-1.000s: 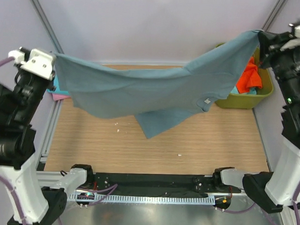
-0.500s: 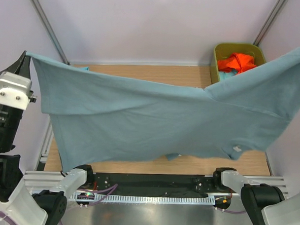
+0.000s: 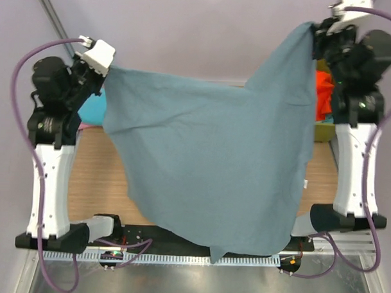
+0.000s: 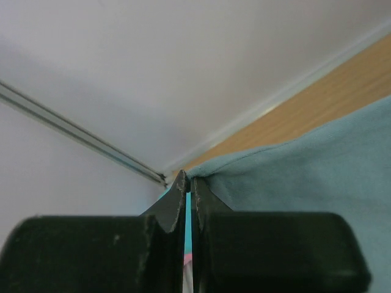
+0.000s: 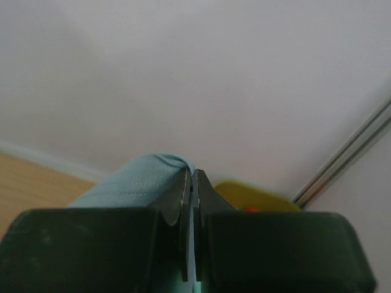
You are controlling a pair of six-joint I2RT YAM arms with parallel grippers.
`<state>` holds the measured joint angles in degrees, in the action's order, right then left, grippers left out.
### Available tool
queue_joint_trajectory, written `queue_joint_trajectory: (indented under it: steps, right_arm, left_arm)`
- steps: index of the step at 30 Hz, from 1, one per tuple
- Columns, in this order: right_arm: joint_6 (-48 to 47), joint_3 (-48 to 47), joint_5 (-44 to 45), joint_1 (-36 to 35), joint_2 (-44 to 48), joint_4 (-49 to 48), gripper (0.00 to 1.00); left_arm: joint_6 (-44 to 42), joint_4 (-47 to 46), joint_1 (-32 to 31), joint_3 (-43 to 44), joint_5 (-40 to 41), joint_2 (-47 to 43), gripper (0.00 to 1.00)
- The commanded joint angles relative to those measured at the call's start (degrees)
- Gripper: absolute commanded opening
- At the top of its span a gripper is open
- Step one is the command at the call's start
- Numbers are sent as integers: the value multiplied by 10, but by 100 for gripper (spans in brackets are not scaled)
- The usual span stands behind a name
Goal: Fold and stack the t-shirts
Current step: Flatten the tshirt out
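Note:
A large grey-blue t-shirt [image 3: 214,160] swings in the air, stretched between both raised arms. My left gripper [image 3: 107,67] is shut on its upper left corner, and my right gripper [image 3: 313,30] is shut on its upper right corner, held higher. In the left wrist view the gripper [image 4: 188,178] pinches the hem of the grey-blue cloth [image 4: 305,177]. In the right wrist view the gripper [image 5: 190,174] bites a fold of that cloth [image 5: 134,180]. A small white label [image 3: 306,183] shows on the right edge. The shirt's bottom tip swings out over the near rail [image 3: 224,251].
A turquoise shirt [image 3: 93,107] lies on the table behind the left arm. The olive-green tub [image 3: 324,132] with an orange shirt [image 3: 322,93] stands at the back right, mostly behind the right arm. The swinging shirt hides most of the wooden table [image 3: 95,181].
Both arms have swung in from the frame edges and back toward the rear wall. The shirt, earlier spread wide and low across the view, now swings out toward the front from its two top corners.

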<state>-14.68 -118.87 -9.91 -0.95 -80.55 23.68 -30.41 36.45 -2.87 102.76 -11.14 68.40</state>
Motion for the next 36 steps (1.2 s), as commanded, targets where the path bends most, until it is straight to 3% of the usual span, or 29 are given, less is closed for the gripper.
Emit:
queue_joint_trajectory:
  steps: [1, 5, 9, 12, 14, 19, 24, 28, 36]
  right_arm:
    - [-19, 98, -41, 2, -28, -57, 1]
    - [-39, 183, -55, -3, -96, -74, 1]
    - [-47, 176, -46, -9, -179, -72, 1]
    - [-37, 89, -31, -9, -290, -51, 1]
    - [-33, -24, -16, -10, -393, -6, 1]
    - [-25, -281, 2, -24, -600, 70, 1]
    - [-73, -218, 28, -50, -609, -34, 1]
    - [-26, -211, 93, -55, -620, -87, 1]
    - [17, -211, 159, -59, -618, -111, 1]
  left_arm:
    - [8, -44, -1, -56, -14, 34, 0]
    - [-2, -59, -17, -120, -8, 83, 0]
    - [-3, -76, -30, -165, 2, 154, 0]
    - [4, -111, -31, -173, 23, 229, 0]
    - [8, -120, -31, -157, 34, 277, 0]
    - [60, -99, -30, -7, 74, 450, 0]
    - [77, -75, -26, 138, 139, 551, 0]
    - [110, -91, -9, 178, 193, 590, 0]
    - [97, -85, 12, 162, 230, 588, 0]
